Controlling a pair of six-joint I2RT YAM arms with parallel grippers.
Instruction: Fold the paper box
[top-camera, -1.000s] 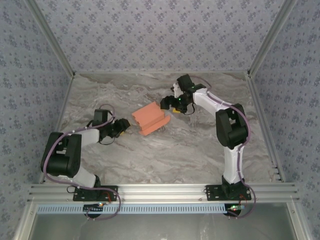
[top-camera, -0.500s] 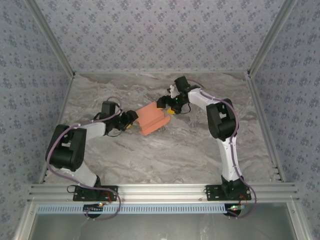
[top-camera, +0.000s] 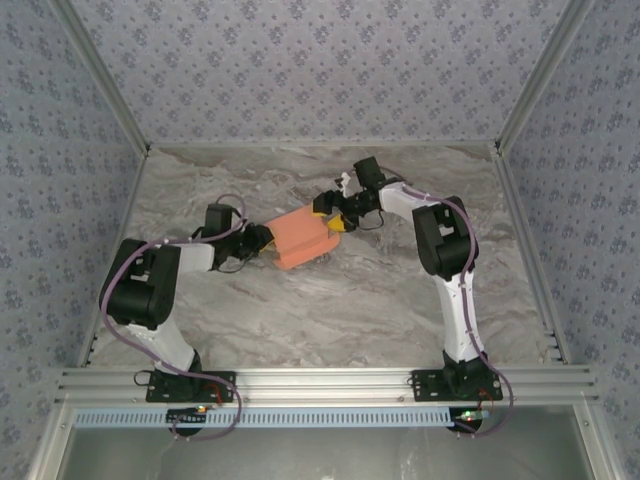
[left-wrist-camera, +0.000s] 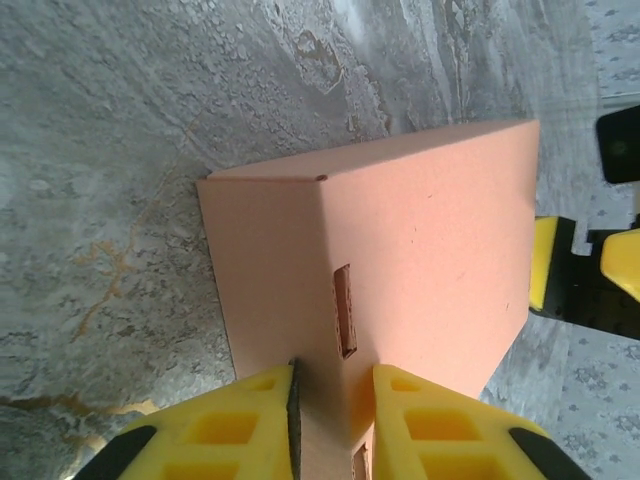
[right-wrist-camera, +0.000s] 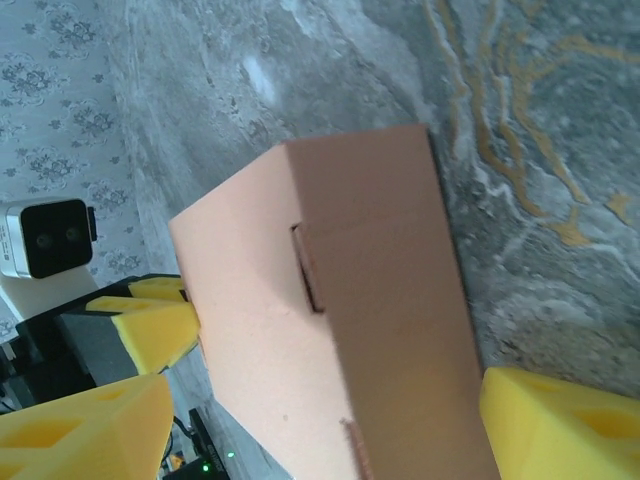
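**Box pinched on the left, straddled on the right**

Your paper box (top-camera: 300, 238) lies on the marbled counter (top-camera: 300, 330), a little toward the far wall and between your two arms. It reads as a folded-up salmon-orange block with crisp edges.

Your left claw (left-wrist-camera: 335, 380) meets it at the left end. In the left wrist view its yellow fingers (left-wrist-camera: 250, 425) are drawn in on a thin cardboard panel at the box's near end and are pinching it. The grip sits just below a narrow slot (left-wrist-camera: 345, 310) cut beside the fold.

Your right claw (right-wrist-camera: 325, 395) comes in at the opposite end, spread wide, with one finger on each side of the box. On one side a gap shows between foam and cardboard. On the other side you cannot tell whether the pad touches.
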